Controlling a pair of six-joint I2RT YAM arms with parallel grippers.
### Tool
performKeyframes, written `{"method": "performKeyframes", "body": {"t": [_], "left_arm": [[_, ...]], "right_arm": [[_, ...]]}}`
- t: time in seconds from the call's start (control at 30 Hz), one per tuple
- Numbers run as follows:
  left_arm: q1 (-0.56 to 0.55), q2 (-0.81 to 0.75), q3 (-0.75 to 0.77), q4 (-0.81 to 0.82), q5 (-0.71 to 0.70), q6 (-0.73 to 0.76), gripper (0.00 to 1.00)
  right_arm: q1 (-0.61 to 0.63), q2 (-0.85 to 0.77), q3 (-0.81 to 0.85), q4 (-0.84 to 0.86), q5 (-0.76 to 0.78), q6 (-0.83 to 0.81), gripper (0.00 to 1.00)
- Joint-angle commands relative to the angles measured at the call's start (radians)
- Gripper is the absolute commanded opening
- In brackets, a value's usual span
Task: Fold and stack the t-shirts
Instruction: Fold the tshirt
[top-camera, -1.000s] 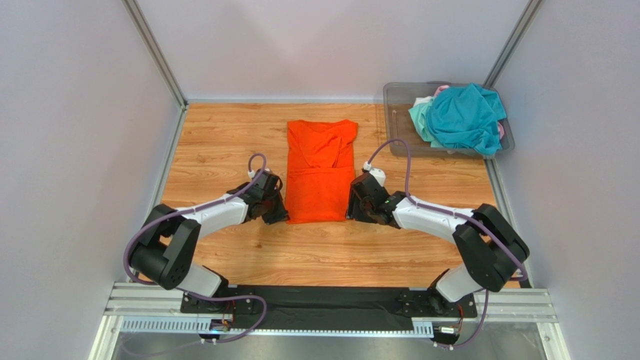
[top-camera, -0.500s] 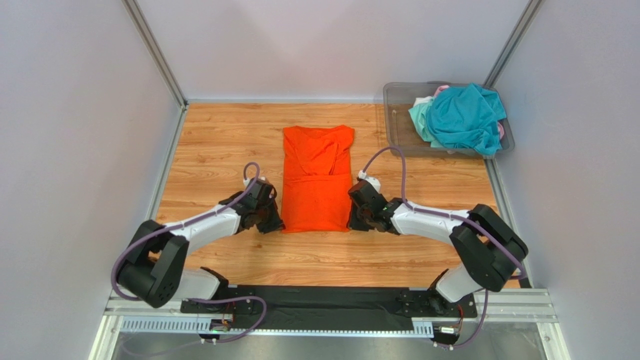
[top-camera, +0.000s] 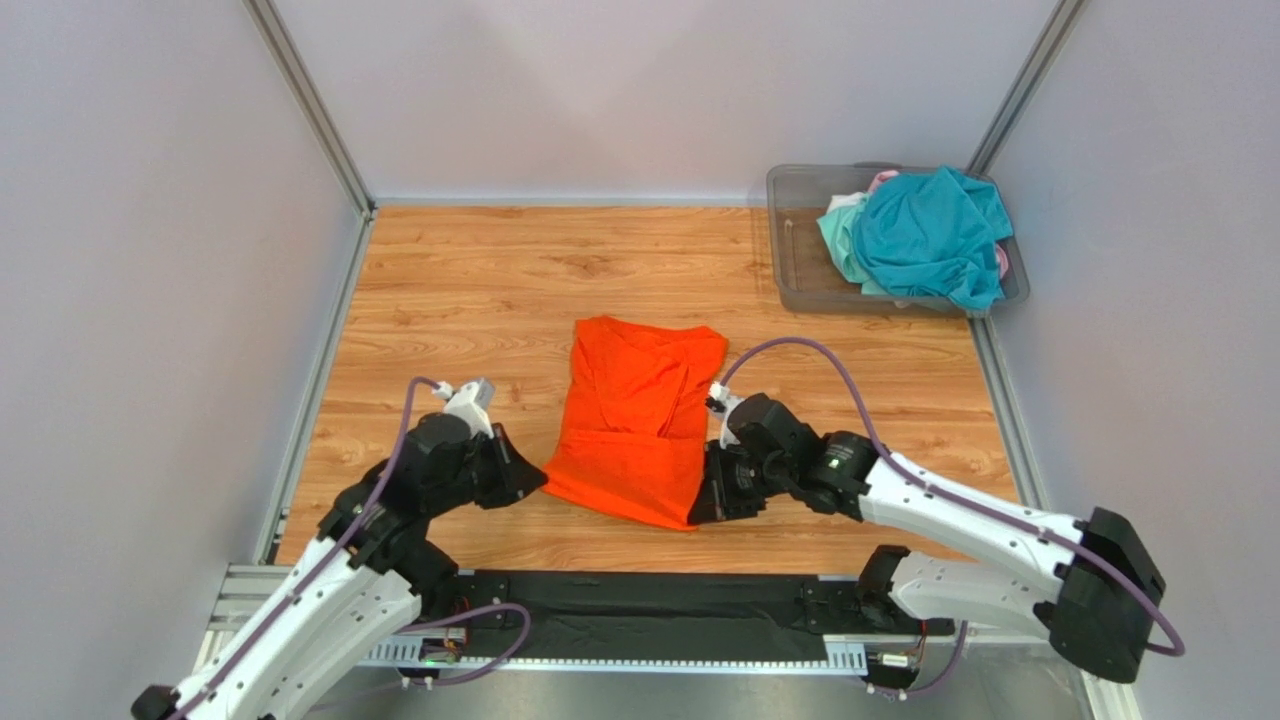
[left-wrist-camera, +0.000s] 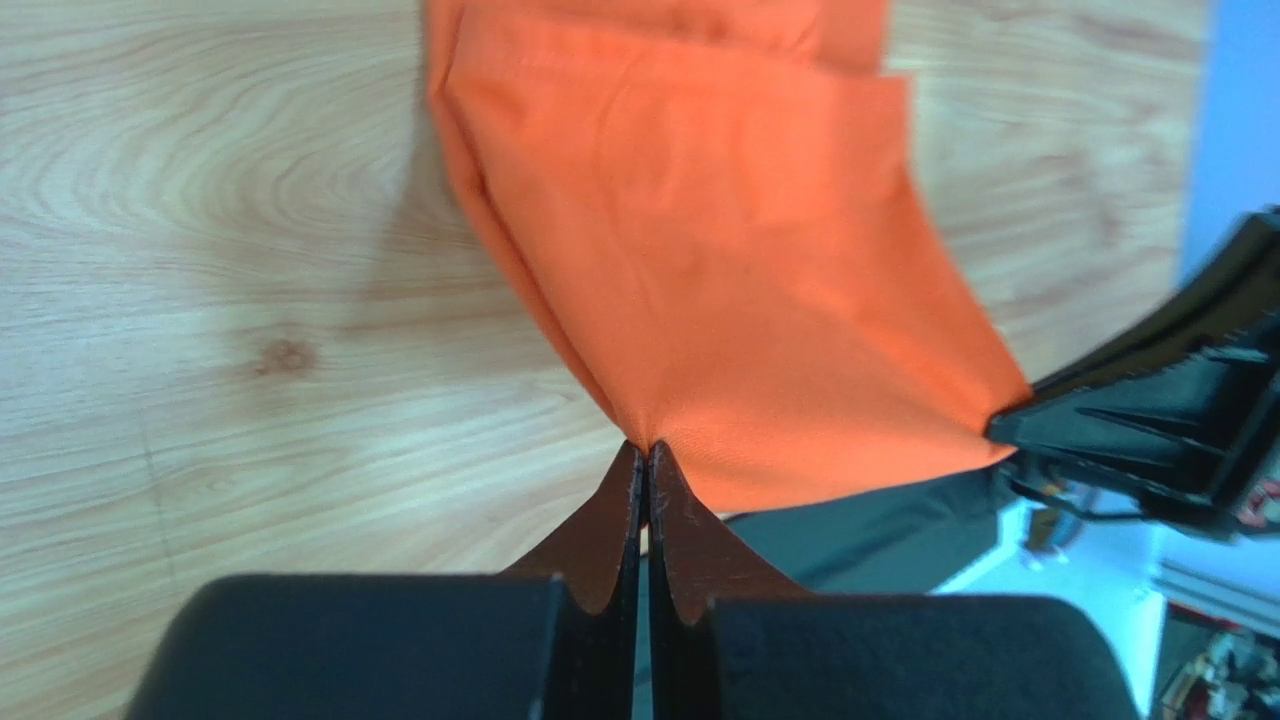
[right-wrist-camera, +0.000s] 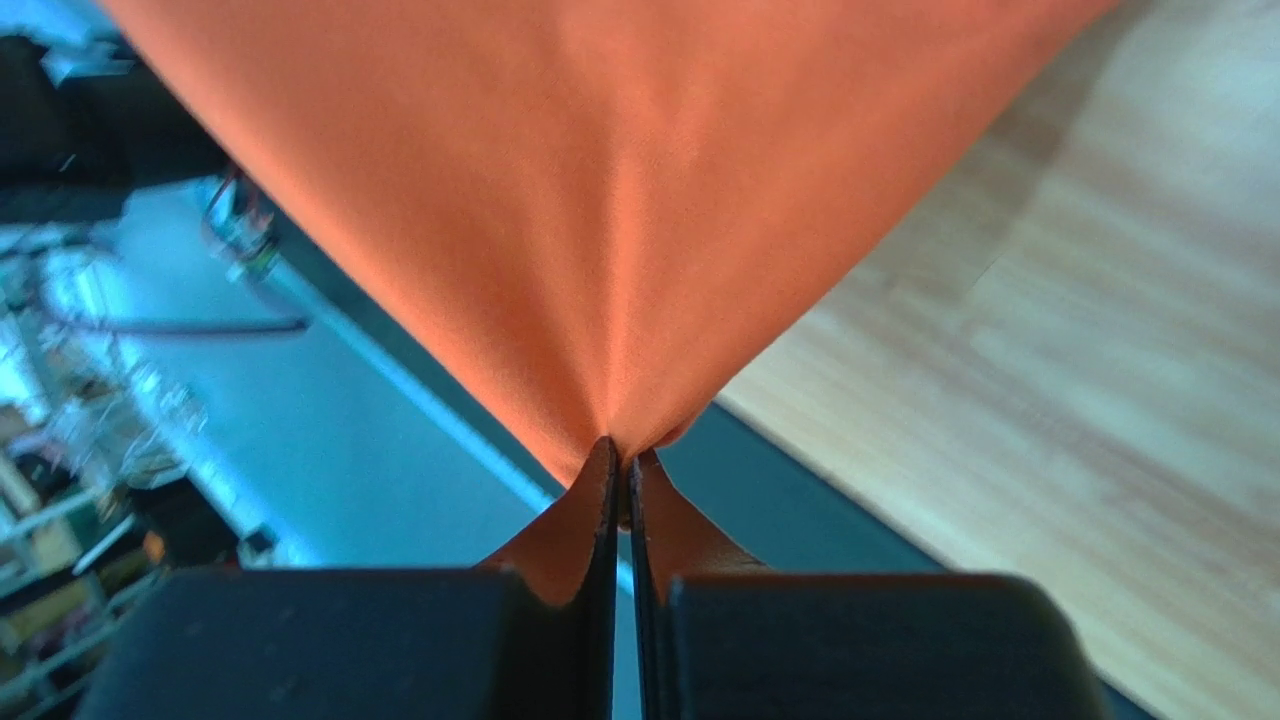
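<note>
**Holding the orange t-shirt by its near corners at the tabletop's near edge**

The orange t-shirt (top-camera: 639, 420), already narrowed to a long strip with its sides turned in, lies in the middle of the tabletop (top-camera: 451, 285), a little askew. Its far end rests flat on the wood and its near hem is raised. The left claw (left-wrist-camera: 646, 450) is shut tight on the near-left corner. The right claw (right-wrist-camera: 619, 447) is shut just as tight on the near-right corner, with the cloth fanning out taut from each pinch.

Each grip looks to have only a small tip of cloth, so a quick swing toward the far edge could pull a corner free and drop half the hem. Because the strip already sits crooked, uneven travel between the two arms would likely lay the fold slanted or let the turned-in sides fall open. The hem hangs close to the black strip (top-camera: 661, 608) along the near edge, and a low pass might drag it there.

The clear bin (top-camera: 796, 255) stands at the far right corner, well apart, holding the teal t-shirt (top-camera: 932, 233) heaped over a pale mint one (top-camera: 842, 233), with a pink scrap barely showing. Bare wood lies between the strip and the far edge. The right arm's purple cable (top-camera: 796, 348) arcs just beside the shirt and might snag it.
</note>
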Motion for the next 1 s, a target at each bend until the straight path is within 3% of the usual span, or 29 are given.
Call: {"method": "performKeyframes", "body": {"t": [0.0, 0.27, 0.6, 0.97], "left_arm": [[-0.003, -0.126, 0.027, -0.103, 0.036, -0.010, 0.00], [-0.003, -0.223, 0.160, -0.160, 0.015, 0.019, 0.00], [-0.003, -0.126, 0.214, -0.104, -0.085, 0.019, 0.00], [-0.003, 0.043, 0.219, 0.068, -0.201, 0.031, 0.00]], "right_arm": [[0.011, -0.094, 0.084, -0.150, -0.196, -0.019, 0.00], [0.014, -0.195, 0.159, -0.196, -0.363, 0.045, 0.00], [0.004, -0.209, 0.167, -0.200, -0.313, 0.057, 0.00], [-0.199, -0.195, 0.146, -0.216, -0.316, -0.003, 0.00]]}}
